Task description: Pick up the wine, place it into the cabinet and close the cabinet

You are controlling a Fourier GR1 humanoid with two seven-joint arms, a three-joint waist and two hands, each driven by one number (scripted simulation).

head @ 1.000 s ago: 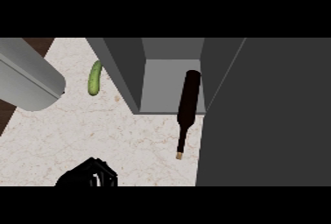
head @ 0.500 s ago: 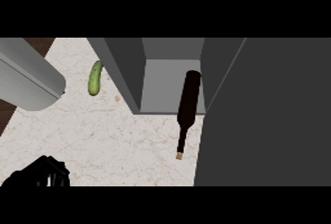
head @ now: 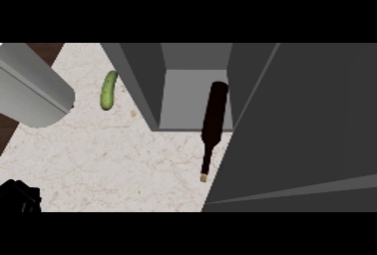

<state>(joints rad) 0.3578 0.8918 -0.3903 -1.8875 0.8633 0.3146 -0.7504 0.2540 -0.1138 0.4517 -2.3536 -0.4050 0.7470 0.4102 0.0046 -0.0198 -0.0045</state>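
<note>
The dark wine bottle lies on its side. Its base is inside the open grey cabinet and its neck sticks out over the pale counter, pointing toward me. Nothing holds it. The cabinet's door stands open as a wide dark grey panel filling the right side, right next to the bottle. A black hand, which I take to be my left hand, shows only partly in the lower left corner, far from the bottle. My right hand is out of sight.
A green cucumber lies on the counter left of the cabinet. A thick grey cylinder juts in from the upper left edge. Dark floor shows beyond the counter's left edge.
The black hand has slid left along the lower edge, from near the middle-left to the corner, and is now mostly out of frame. Bottle and cucumber have not moved; the door has shifted slightly.
</note>
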